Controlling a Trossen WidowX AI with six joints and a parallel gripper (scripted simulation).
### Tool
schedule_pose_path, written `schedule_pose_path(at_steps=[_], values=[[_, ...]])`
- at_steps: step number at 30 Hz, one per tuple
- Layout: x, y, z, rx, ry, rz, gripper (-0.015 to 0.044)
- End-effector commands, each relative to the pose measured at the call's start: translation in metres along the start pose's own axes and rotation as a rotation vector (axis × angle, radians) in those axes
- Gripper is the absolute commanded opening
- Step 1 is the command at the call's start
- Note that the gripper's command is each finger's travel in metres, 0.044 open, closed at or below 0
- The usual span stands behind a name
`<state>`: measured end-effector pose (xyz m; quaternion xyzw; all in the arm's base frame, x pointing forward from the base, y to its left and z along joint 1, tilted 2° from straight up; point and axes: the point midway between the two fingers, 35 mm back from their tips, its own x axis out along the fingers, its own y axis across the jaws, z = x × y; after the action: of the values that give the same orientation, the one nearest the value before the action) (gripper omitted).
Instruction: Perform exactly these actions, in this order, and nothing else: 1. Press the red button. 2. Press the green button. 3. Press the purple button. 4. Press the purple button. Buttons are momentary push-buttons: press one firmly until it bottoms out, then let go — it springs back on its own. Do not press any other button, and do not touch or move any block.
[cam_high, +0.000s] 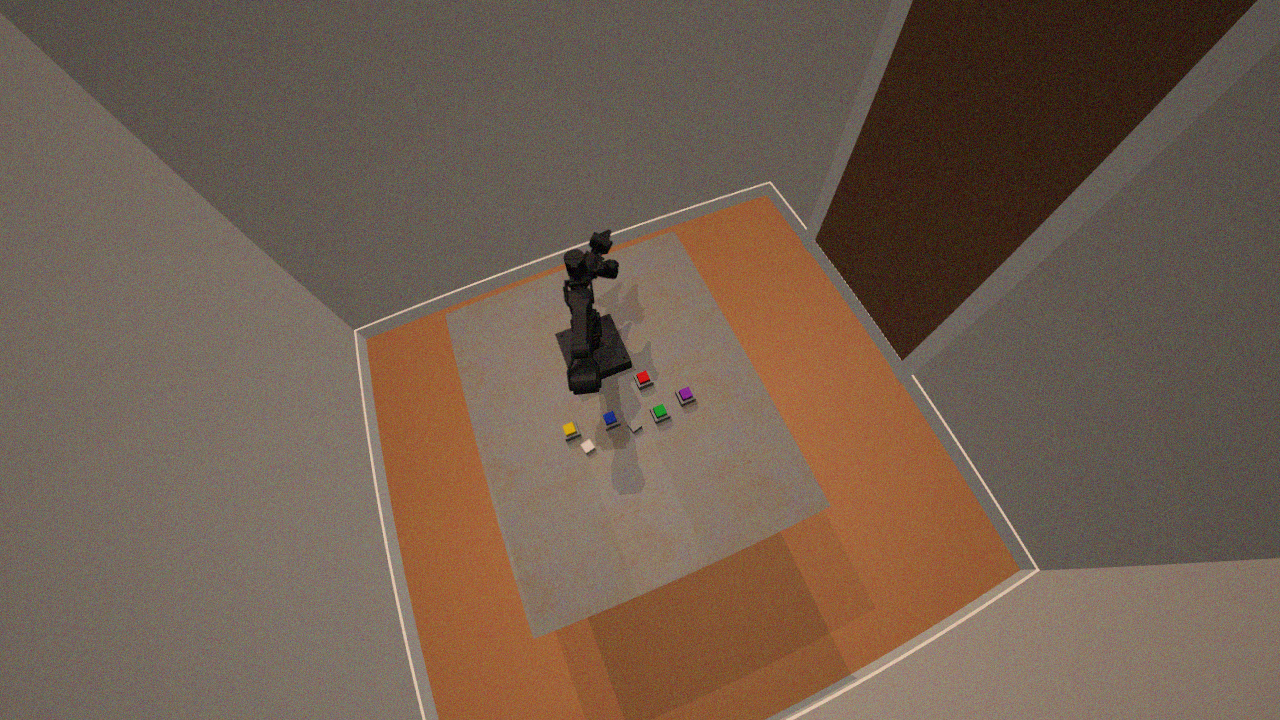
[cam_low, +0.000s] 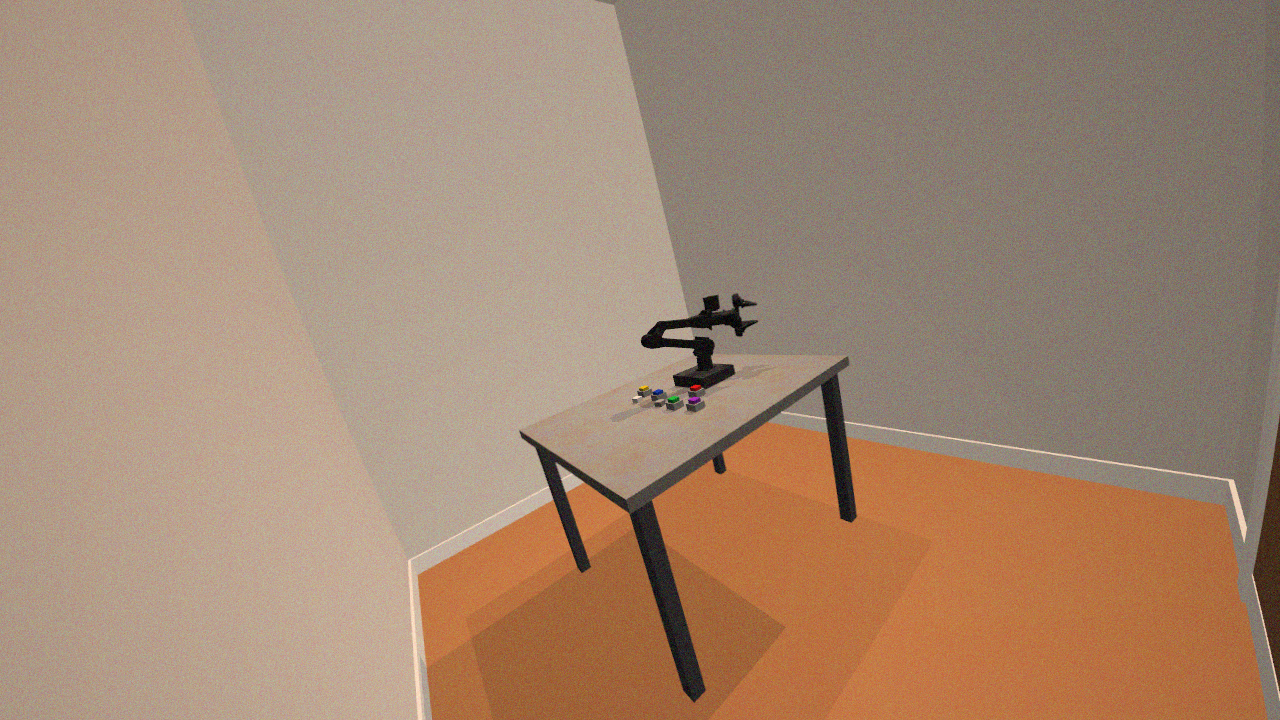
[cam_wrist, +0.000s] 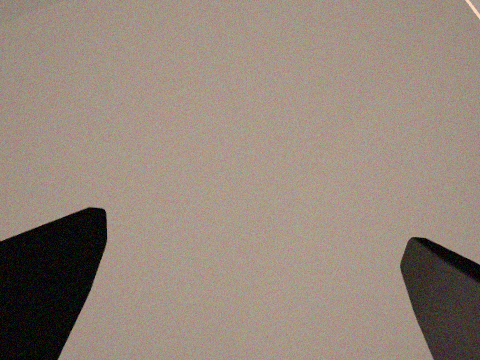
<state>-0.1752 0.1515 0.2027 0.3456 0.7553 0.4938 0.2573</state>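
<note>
In the top view, three small square buttons sit on gray bases near the middle: red (cam_high: 642, 377) (cam_low: 696, 388), green (cam_high: 659, 411) (cam_low: 674, 400) lower, purple (cam_high: 685, 394) (cam_low: 694, 401) farthest right. All face up.

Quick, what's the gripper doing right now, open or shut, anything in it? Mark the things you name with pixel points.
Gripper (cam_high: 611, 255) (cam_low: 756, 312) (cam_wrist: 260, 240): open wide, holding nothing, raised above the table (cam_high: 572, 555) (cam_low: 608, 456).
</note>
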Motion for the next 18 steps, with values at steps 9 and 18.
schedule_pose_path(at_steps=[9, 18], values=[[0.013, 0.011, 0.074, -0.274, -0.346, -0.149, 0.04], [-0.012, 0.022, 0.167, -0.438, -0.698, -0.458, 0.04]])
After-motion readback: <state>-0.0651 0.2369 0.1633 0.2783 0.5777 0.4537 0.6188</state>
